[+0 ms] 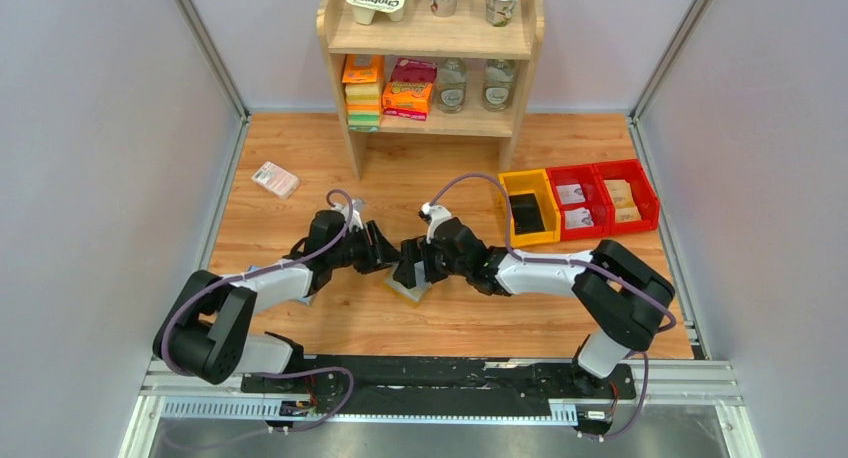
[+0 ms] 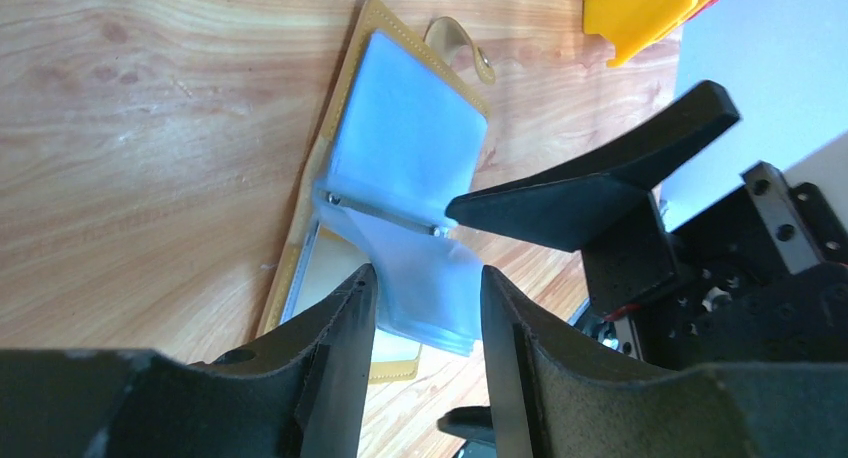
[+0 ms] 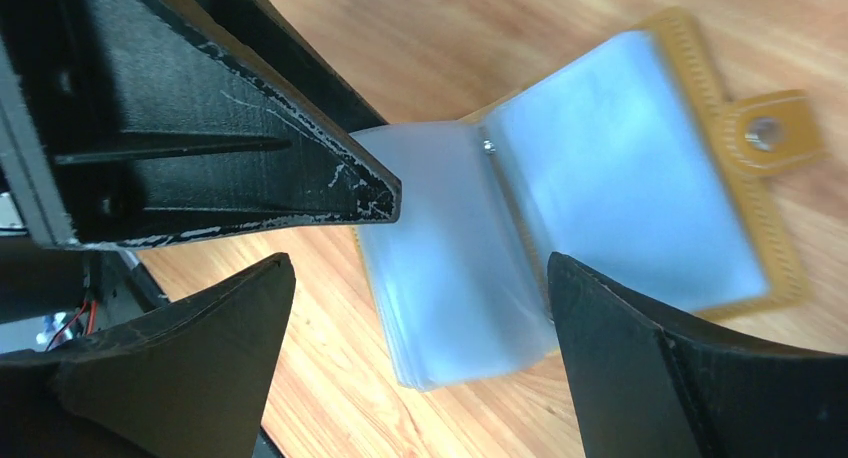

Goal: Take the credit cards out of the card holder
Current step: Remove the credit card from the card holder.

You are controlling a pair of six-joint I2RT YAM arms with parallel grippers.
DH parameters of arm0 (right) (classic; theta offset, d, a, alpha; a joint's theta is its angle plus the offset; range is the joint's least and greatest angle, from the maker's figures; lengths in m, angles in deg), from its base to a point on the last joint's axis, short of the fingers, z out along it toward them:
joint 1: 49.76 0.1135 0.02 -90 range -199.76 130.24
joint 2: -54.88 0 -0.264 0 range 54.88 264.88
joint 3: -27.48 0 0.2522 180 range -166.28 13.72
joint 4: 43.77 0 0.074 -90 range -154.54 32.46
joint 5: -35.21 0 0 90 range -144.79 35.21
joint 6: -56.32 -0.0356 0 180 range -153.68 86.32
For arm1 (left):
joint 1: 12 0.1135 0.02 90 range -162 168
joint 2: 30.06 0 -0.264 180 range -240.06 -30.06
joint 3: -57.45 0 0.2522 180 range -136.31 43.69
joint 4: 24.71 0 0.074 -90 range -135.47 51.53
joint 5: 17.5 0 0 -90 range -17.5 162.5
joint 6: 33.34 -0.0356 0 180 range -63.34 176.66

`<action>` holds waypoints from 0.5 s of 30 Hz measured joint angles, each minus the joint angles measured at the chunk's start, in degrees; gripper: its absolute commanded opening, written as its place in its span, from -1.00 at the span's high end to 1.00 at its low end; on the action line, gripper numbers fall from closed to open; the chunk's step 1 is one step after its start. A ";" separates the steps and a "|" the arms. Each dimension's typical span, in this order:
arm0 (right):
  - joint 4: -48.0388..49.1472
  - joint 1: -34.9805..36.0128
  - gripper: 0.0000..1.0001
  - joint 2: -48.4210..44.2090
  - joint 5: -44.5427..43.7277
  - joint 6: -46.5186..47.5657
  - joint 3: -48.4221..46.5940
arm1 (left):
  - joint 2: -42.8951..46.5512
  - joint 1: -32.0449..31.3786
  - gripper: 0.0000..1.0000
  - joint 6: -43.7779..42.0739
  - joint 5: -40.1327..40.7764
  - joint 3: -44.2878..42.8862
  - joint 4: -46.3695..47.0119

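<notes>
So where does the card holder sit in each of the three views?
Top external: card holder at mid-table, mostly hidden under the right gripper.
Left wrist: card holder centre frame, open, blue sleeves showing.
Right wrist: card holder centre to right, open.
Shared landmark: its tan snap tab, upper centre in left wrist, far right in right wrist; unseen from above.

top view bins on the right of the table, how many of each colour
yellow bin: 1
red bins: 2
total: 3
</notes>
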State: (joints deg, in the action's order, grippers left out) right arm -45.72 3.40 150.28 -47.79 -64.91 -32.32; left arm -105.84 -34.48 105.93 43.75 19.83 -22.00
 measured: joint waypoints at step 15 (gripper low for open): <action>-6.51 0.00 -0.95 -10.51 -13.16 4.59 3.50 | -10.36 -2.86 -0.03 4.37 -2.67 -7.45 4.13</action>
State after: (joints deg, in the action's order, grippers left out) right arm -52.23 3.40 139.76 -60.94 -60.32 -28.83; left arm -116.20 -37.34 110.31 41.08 12.38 -17.87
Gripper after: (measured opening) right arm 0.997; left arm 0.511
